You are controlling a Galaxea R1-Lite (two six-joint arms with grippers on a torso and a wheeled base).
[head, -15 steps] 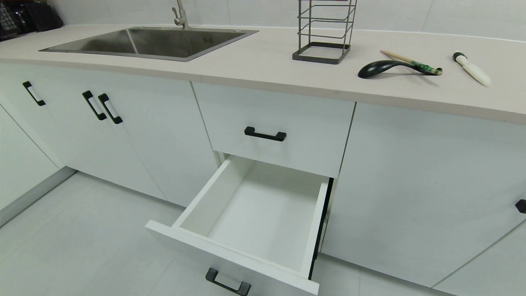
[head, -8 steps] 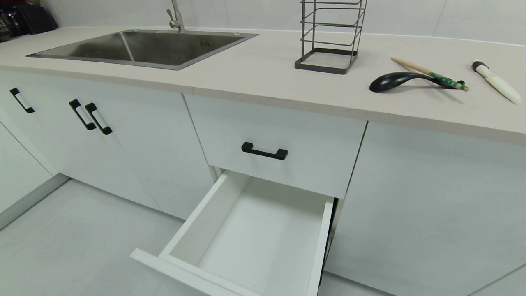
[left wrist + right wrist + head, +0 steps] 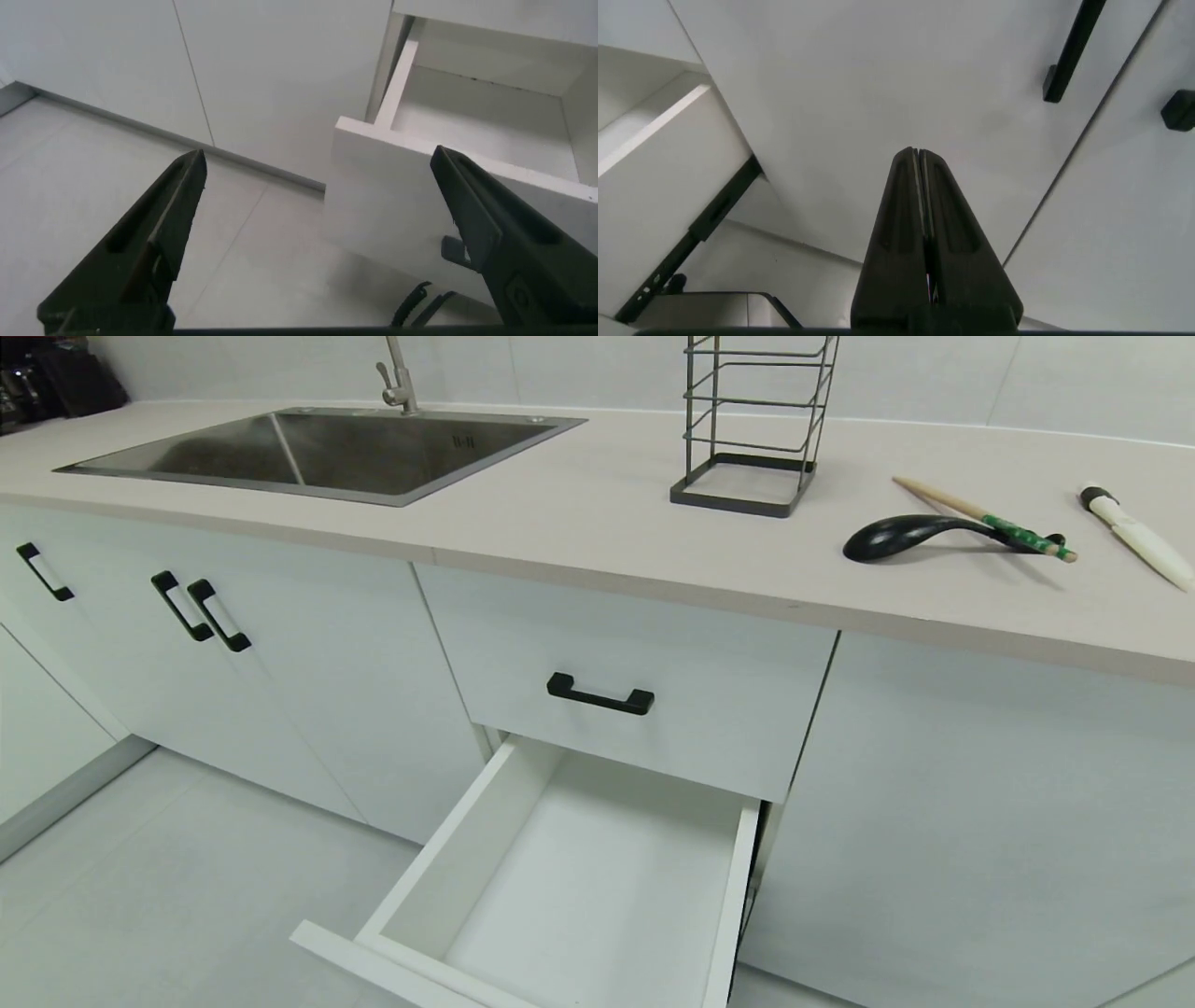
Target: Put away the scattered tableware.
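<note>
- The left gripper [image 3: 318, 154] sits low in front of the cabinets. Its fingers are spread wide with nothing between them, and it faces the front panel of the open drawer [image 3: 467, 121].
- The right gripper [image 3: 918, 154] is low as well, facing the plain cabinet door on the drawer's right side. Its fingers are pressed flat together and grip nothing.
- The open drawer is the lower of two and is pulled out toward the robot, its white inside bare. The upper drawer [image 3: 709, 691] above it is closed.
- All the tableware lies on the countertop [image 3: 560, 523] toward its right end, above and to the right of the open drawer.
- The black spoon [image 3: 906, 534] is nearest the front edge. Its long axis runs almost parallel to that edge, with the bowl pointing toward the wire rack [image 3: 752, 429] and the handle toward the right end.
- The chopsticks [image 3: 985, 518] lie on a diagonal. The bare wooden end points toward the back edge, and the green-banded end rests on the tip of the spoon's handle. Whether this is one stick or a pair is hard to tell.
- The white utensil [image 3: 1134, 534], possibly a brush, is closest to the right end. Its dark end is toward the back and its pale tip toward the front.
- The right arm looks the nearer one. It would have to rise to countertop height and open its fingers, then close them front to back across the spoon's handle.
</note>
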